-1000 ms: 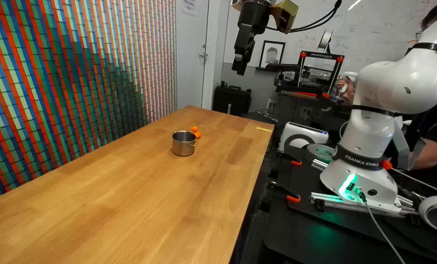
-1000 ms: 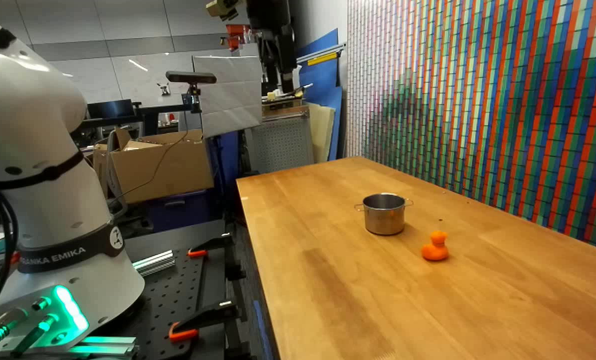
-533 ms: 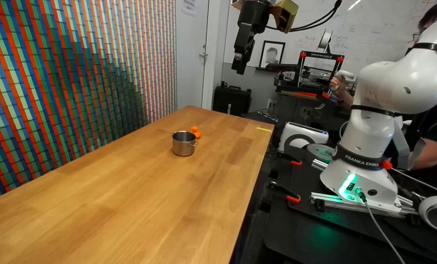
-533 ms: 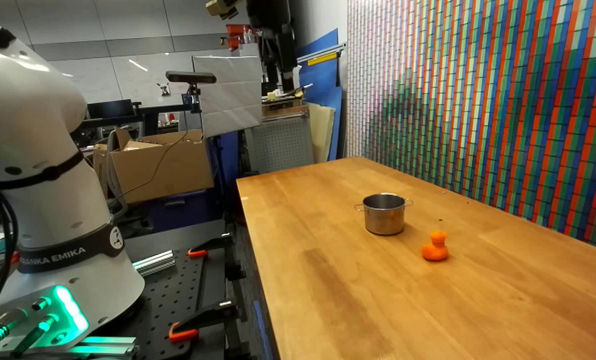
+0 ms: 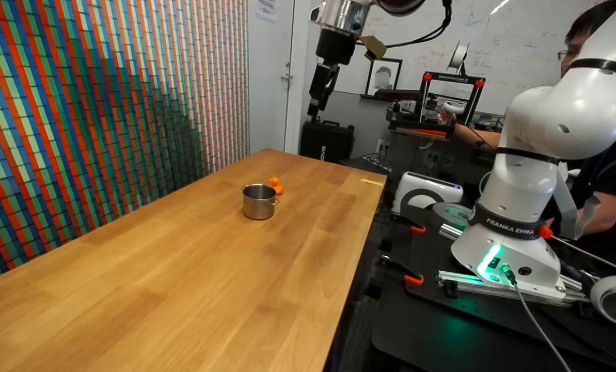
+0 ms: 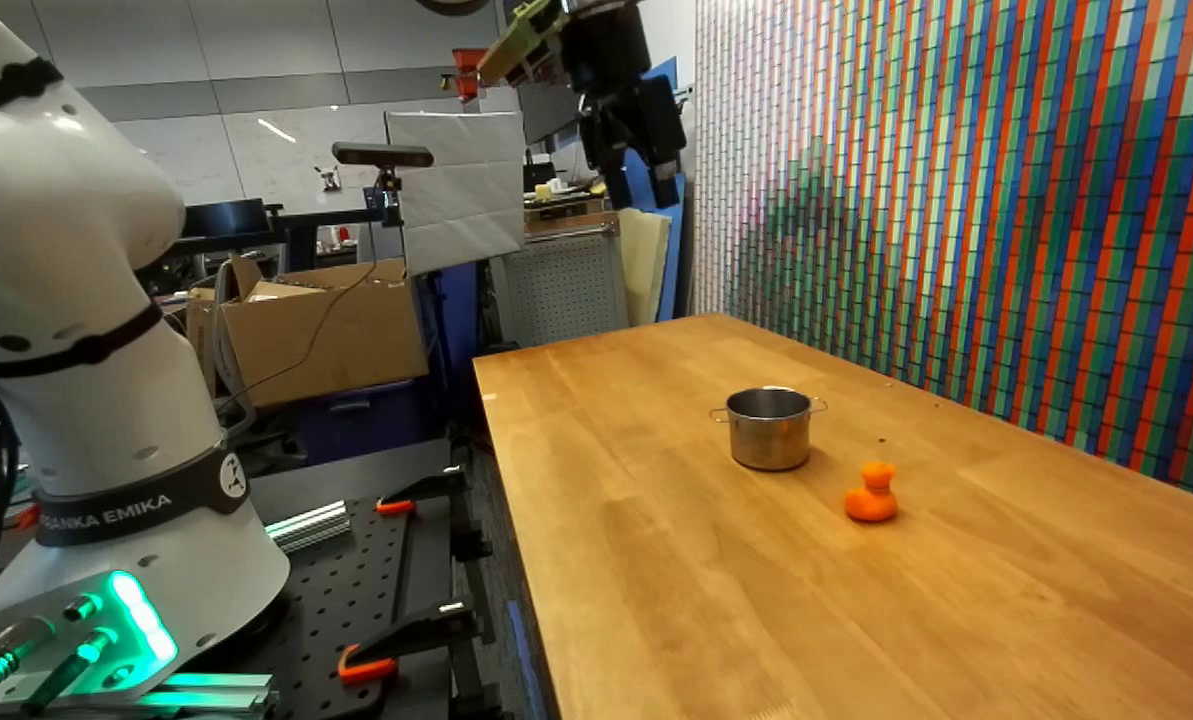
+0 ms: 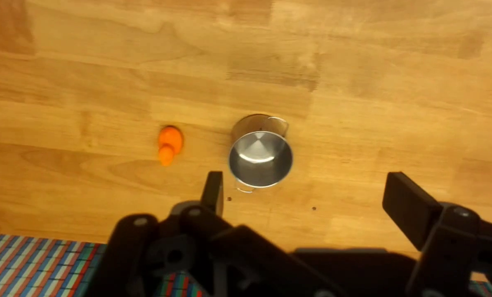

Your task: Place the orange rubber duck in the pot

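The orange rubber duck point(image 6: 871, 500) sits upright on the bench point(image 6: 656, 580), beside the pot point(image 6: 771, 440) but not touching it; in the wrist view the bench shows between them. The pot stands upright, its inside showing only bare metal. Well above the bench, the fingers point(image 7: 410, 210) are spread wide with nothing held between them. The step in hand looks to be the approach, with the grasp and the placing both left to do. In the wrist view the duck lies to one side, outside the span of the fingers, so the next move likely calls for a sideways shift toward it, then a descent over it that keeps clear of the pot.
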